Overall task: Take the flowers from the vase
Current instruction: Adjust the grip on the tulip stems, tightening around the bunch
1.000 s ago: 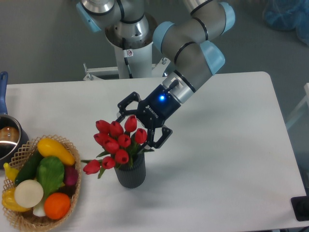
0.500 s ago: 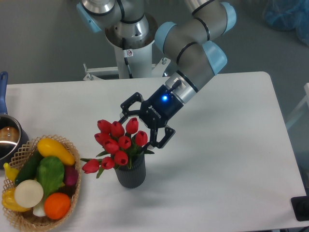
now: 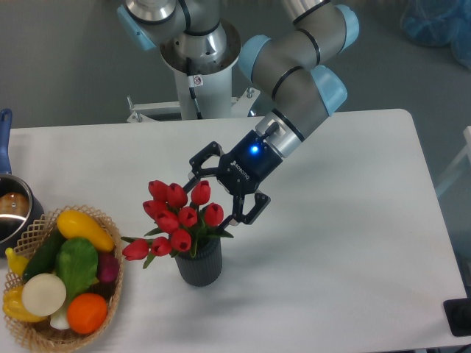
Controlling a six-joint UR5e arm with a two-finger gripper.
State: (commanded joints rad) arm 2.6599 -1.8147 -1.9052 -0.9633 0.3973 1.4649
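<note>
The flowers [image 3: 175,219], a bunch of red tulip buds with green leaves, stand in the vase [image 3: 199,268], a small dark ribbed cylinder on the white table. My gripper [image 3: 218,197] hangs at the bunch's upper right, tilted down to the left, with a blue light on its wrist. Its jaws are spread wide. One finger reaches behind the top buds and the other sits by the right-hand buds just above the vase's mouth. The fingers bracket the right side of the bunch without pinching it. The stems are mostly hidden inside the vase.
A woven basket [image 3: 109,222] of vegetables and fruit sits at the front left. A metal pot [image 3: 10,209] with a blue handle is at the far left edge. The arm's base [image 3: 197,81] stands behind the table.
The gripper has drifted slightly right and a little away from the bunch, still spread. The buds have shifted a touch to the left; the vase has stayed put.
</note>
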